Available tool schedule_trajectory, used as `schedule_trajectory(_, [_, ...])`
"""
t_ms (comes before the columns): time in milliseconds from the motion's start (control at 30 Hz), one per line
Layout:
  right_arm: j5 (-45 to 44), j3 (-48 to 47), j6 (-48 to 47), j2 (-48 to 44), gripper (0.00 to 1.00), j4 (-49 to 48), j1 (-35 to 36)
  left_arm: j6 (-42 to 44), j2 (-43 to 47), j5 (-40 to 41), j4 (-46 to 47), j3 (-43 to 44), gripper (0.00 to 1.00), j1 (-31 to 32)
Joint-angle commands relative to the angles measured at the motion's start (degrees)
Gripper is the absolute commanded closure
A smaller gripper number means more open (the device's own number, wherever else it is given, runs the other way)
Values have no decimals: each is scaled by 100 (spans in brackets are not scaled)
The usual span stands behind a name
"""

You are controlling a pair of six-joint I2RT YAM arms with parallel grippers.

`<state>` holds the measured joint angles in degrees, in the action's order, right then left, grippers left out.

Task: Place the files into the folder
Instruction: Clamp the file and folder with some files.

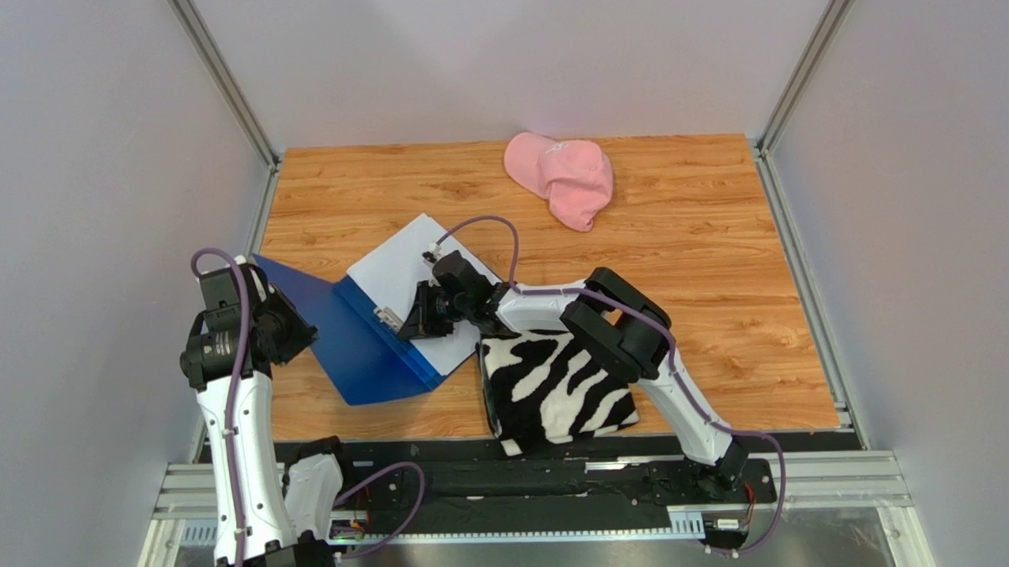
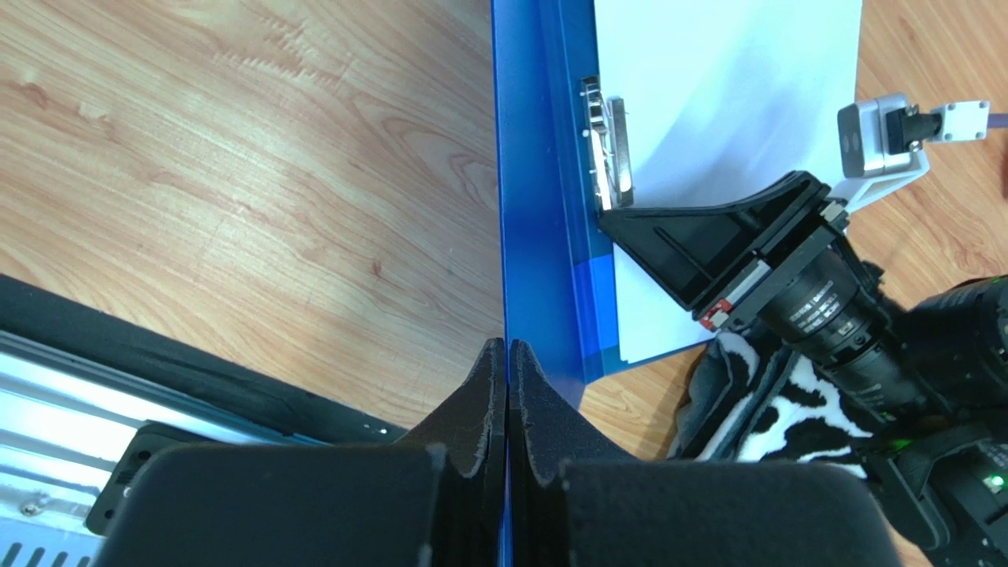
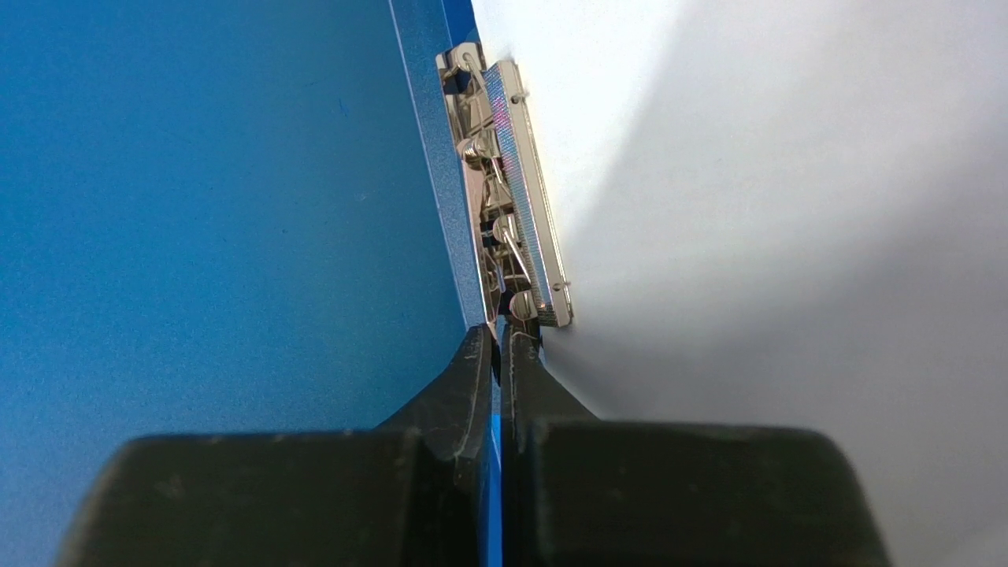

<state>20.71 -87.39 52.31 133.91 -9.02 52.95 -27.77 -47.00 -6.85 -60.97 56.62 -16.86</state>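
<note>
The blue folder lies open on the table. Its left cover stands raised, with my left gripper shut on that cover's edge. White files lie on the folder's right half, beside the metal clip at the spine. My right gripper is shut, its tips touching the near end of the clip, between the blue cover and the files. Whether the tips pinch the clip's lever does not show. In the left wrist view, the right gripper's fingers rest against the files.
A zebra-striped cloth lies under the right arm, just right of the folder. A pink cap sits at the back of the table. Grey walls close in the left, right and far sides.
</note>
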Motion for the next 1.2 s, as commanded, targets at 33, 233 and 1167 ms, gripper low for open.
schedule_trajectory(33, [-2018, 110, -169, 1707, 100, 2201, 471, -35, 25, -298, 279, 16, 100, -28])
schedule_trajectory(233, [-2976, 485, -29, 1902, 100, 1958, 453, -194, 227, -597, 296, -397, 100, -28])
schedule_trajectory(1167, [-4084, 789, -433, 1354, 100, 2216, 568, 35, -274, -784, 894, -275, 100, 78])
